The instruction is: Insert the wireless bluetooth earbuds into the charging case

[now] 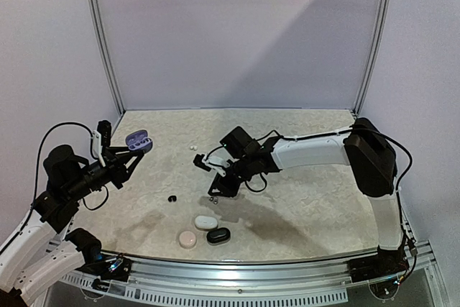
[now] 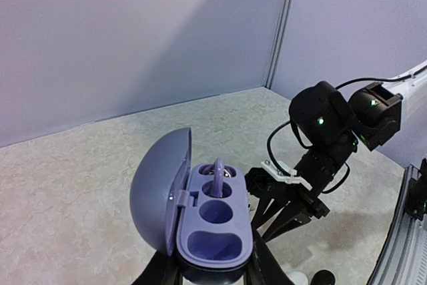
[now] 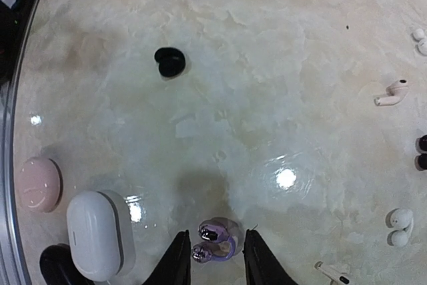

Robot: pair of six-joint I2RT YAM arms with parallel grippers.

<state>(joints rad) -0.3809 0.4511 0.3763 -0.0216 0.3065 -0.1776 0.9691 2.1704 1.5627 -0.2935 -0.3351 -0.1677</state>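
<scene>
— Up on the left, we have the left gripper (image 2: 212, 273) clamped on the open purple case (image 2: 213, 231): one earbud (image 2: 219, 171) seated, one slot (image 2: 216, 210) empty.
— Our right gripper (image 3: 215, 258), fingers parted, straddles the second purple earbud (image 3: 215, 243) on the table (image 3: 267, 65), not yet lifted.

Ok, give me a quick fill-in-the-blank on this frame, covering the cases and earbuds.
1. The left gripper holds the purple case with its lid ___.
2. The earbud seated in it is ___.
3. The right gripper hovers with open jaws around a purple earbud lying on the ___.
4. ___ closed cases lie nearby: a pink case, a white case, a black case.
Missing: open, purple, table, three.
</scene>
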